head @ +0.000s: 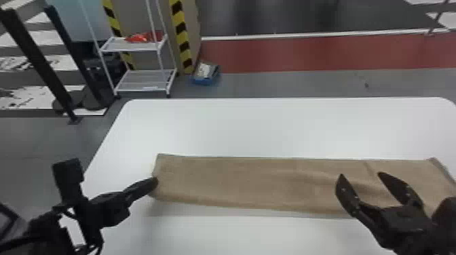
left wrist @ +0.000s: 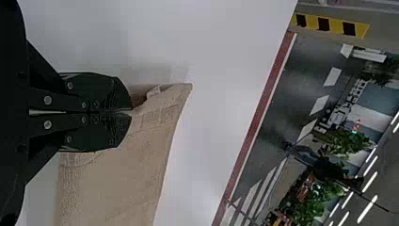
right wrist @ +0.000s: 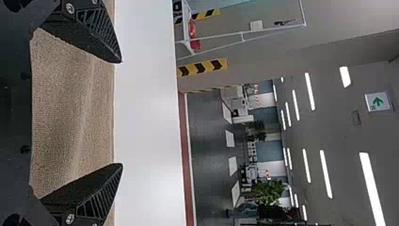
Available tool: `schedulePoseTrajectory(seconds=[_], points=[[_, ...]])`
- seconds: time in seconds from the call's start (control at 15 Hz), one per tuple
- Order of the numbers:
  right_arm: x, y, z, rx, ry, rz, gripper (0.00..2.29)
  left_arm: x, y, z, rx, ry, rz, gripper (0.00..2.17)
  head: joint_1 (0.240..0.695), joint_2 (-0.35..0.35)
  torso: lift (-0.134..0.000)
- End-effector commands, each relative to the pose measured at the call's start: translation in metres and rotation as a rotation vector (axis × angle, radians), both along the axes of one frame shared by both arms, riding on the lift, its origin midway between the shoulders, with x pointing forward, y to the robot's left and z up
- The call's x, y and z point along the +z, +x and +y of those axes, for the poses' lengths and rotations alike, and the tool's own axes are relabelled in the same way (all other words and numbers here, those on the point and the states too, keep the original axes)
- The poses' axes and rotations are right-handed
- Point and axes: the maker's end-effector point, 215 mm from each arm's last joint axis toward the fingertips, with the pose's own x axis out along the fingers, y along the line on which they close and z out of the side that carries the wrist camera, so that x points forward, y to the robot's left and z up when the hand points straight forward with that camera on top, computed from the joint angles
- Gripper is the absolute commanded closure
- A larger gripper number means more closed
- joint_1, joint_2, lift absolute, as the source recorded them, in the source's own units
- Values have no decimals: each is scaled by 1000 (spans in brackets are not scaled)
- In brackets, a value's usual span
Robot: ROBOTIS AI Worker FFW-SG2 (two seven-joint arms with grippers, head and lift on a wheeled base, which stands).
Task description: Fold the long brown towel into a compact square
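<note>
The long brown towel (head: 258, 183) is laid out as a long flat strip on the white table (head: 271, 129), its length run from left to right across the near half. A faint crease and shallow ripples are noted in the cloth toward the right. The left gripper (head: 155, 181) is placed at the towel's left end; in the left wrist view the same gripper (left wrist: 131, 110) is closed to a narrow pinch, the edge of the cloth held at the fingertips, with a towel corner spread just beside them and a small raised fold seen next to the grip. The right gripper (head: 360, 175) is positioned over the right part of the towel, fingers set wide apart; in the right wrist view, brown cloth is seen between the fingers of this gripper (right wrist: 121, 113), and nothing is held. Whether the cloth is touched by those fingers cannot be told. Beyond the table, at far left, a white shelf rack (head: 146, 47) is stood on the grey floor, with a red item (head: 139, 37) set on its upper shelf. A blue container (head: 205, 80) is placed on the floor, just right of the rack.
</note>
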Motion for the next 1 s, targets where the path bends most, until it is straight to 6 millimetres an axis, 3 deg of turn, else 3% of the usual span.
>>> schedulePoseTrajectory(seconds=[0.0,0.07,0.33,0.4,0.53,0.6,0.93], points=[[0,-1,0,0,1,1,97,13,9,20,42,-3,-13,2145,695,126,-123],[0,-1,0,-2,0,1,97,19,15,22,46,-5,-24,2145,695,133,-123],[2,-1,0,-2,0,-2,97,1,12,21,53,-20,30,2142,695,153,-123],[2,-1,0,-2,0,-2,97,-3,10,21,56,-22,39,1943,695,154,-123],[2,-2,-1,-3,-1,0,97,-2,11,20,58,-27,37,221,695,155,-123],[2,-2,-1,-3,-1,0,97,-2,11,20,58,-30,36,26,695,155,-123],[-2,-2,0,-1,1,10,97,1,30,30,89,-48,24,22,695,155,-123]])
